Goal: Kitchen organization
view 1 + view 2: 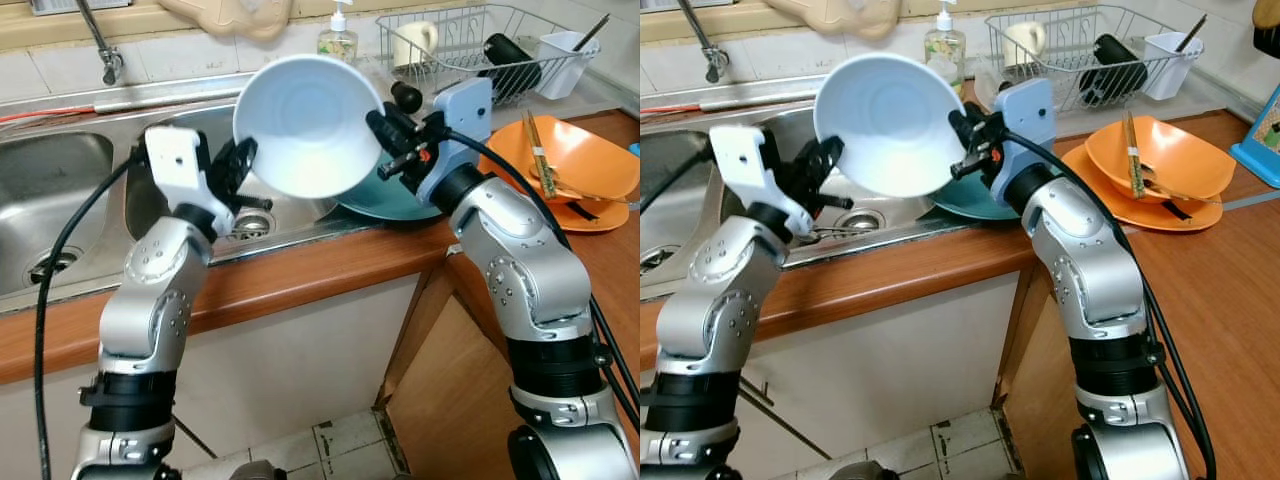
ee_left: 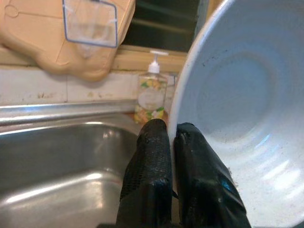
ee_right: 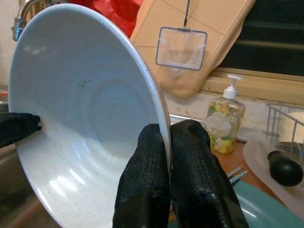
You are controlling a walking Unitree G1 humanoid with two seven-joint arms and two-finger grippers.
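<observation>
Left gripper (image 1: pixel 243 160) and right gripper (image 1: pixel 385 130) each pinch the white bowl (image 1: pixel 308 125) rim above the sink (image 1: pixel 60 180); placement pending.

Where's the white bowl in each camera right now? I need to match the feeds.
Left eye: white bowl upper centre, over the sink, between both grippers.
Right eye: upper left of centre.
Left wrist: right side, rim in the jaws.
Right wrist: left and centre, rim in the jaws.
Shared landmark: soap dispenser, behind the bowl.

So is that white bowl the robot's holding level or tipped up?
Tipped up. The white bowl stands on edge above the sink, its empty inside facing the camera, the left claw and right claw pinching opposite rims.
</observation>
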